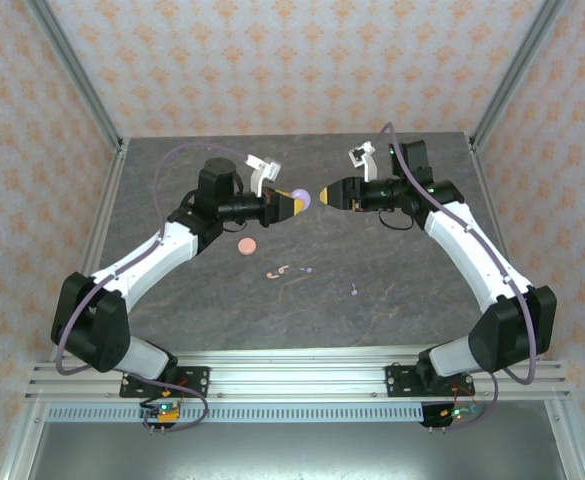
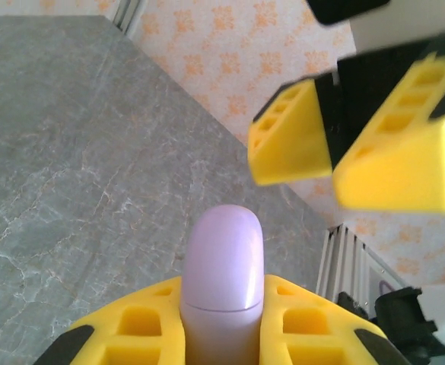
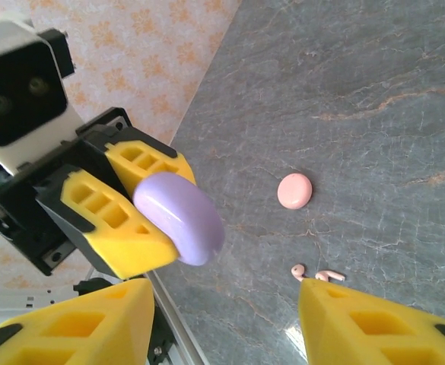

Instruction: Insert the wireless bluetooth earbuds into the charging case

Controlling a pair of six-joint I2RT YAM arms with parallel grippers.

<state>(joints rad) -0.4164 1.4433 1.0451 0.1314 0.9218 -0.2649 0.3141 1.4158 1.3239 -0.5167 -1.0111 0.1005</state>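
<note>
Above the middle of the table (image 1: 392, 300), my left pincer (image 1: 294, 203) is pinching one lilac case (image 1: 305, 200) by its end. The case is closed, held off the surface, with its rounded tip sticking out toward my right pincer (image 1: 327, 194). The right pincer is spread with nothing between its fingers, just short of the case and not touching it. Down on the table lies one pink case (image 1: 246, 245), flat. Four earbuds are loose near it — two pink earbuds (image 1: 278, 270) side by side, and two lilac earbuds (image 1: 309, 269), one just beside the pink pair, the other apart to the right.
</note>
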